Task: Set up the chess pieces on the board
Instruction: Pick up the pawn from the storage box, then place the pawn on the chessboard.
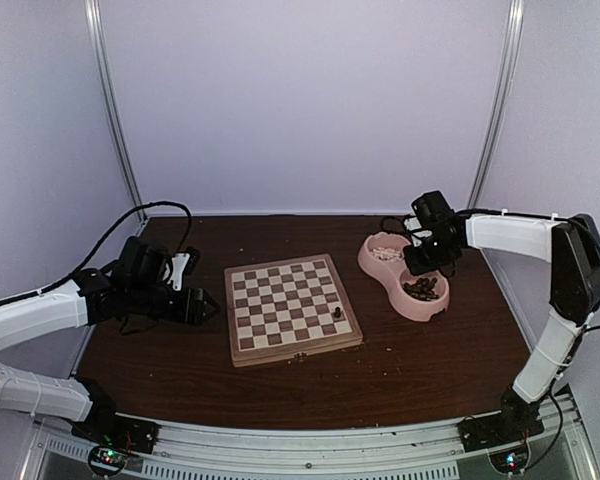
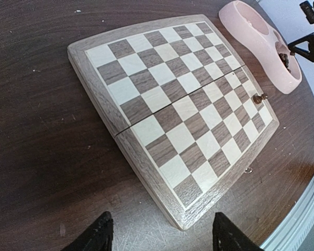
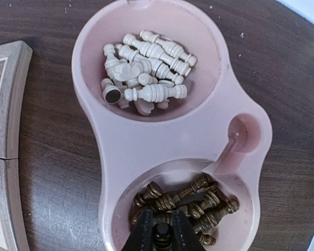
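Open table (image 1: pixel 180 370) lies all round the board (image 1: pixel 293 308); a lone piece (image 1: pixel 329 316) stands near its right edge. Our left fingers (image 2: pixel 97 235) hang spread, holding nothing, just off the board's left edge. Our right fingers (image 3: pixel 144 232) pinch a dark piece (image 3: pixel 162 236) above the bowl's (image 3: pixel 162 141) near well, its base cut off by the frame.

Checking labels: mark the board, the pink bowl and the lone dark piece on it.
board (image 1: pixel 280 300): top external view, bare middle squares.
pink bowl (image 3: pixel 162 141): right wrist view, bridge between wells.
lone dark piece (image 2: pixel 258 98): left wrist view, its body.
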Robot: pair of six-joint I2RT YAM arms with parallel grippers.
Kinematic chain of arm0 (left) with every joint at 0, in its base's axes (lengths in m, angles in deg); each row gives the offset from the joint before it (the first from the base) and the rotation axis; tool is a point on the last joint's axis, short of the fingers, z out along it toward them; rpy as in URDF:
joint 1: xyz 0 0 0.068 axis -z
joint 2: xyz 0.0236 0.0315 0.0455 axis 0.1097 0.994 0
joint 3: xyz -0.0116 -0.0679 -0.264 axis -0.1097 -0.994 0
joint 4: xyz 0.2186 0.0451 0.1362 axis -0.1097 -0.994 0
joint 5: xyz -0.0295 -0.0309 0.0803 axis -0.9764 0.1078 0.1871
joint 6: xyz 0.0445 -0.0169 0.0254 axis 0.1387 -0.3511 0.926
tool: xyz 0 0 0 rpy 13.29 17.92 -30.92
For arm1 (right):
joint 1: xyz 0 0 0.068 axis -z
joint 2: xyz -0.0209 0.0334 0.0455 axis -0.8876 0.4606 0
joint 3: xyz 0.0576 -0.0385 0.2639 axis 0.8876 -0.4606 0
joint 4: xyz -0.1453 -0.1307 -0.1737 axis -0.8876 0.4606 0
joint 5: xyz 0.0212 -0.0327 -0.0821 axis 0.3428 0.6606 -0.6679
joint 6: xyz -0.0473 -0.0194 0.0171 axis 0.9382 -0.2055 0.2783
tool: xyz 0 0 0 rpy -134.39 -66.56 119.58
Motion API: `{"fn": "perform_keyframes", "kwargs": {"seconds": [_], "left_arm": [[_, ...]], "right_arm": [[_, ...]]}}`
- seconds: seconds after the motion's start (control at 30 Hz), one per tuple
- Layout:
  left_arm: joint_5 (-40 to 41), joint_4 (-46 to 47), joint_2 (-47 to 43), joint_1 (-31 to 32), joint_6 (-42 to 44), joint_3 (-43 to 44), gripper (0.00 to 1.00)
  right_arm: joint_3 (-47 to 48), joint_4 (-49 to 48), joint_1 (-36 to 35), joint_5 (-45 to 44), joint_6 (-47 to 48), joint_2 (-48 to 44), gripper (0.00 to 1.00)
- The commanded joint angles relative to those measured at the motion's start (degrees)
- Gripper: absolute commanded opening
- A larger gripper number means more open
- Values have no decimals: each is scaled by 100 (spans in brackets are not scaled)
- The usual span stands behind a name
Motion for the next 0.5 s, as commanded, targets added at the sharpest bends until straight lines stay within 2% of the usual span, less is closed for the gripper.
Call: {"fn": "perform_keyframes", "kwargs": {"seconds": [0.0, 0.1, 0.23, 0.37, 0.47], "left_arm": [[28, 102, -82, 0, 71, 96, 65], [9, 117, -36, 0, 86, 138, 65], [-95, 187, -18, 0, 48, 115, 65], [-147, 275, -59, 0, -22, 10, 65], [-182, 318, -108, 0, -85, -42, 65]], "right_arm": [[-429, -623, -95, -269, 106, -648, 13], [-783, -1014, -134, -178, 148, -1065, 13], [-1378, -1794, -336, 659, 108, -1735, 15], [-1889, -2512, -1212, 658, 446, -2227, 15], [-2142, -3016, -1675, 847, 307, -2344, 15]]}}
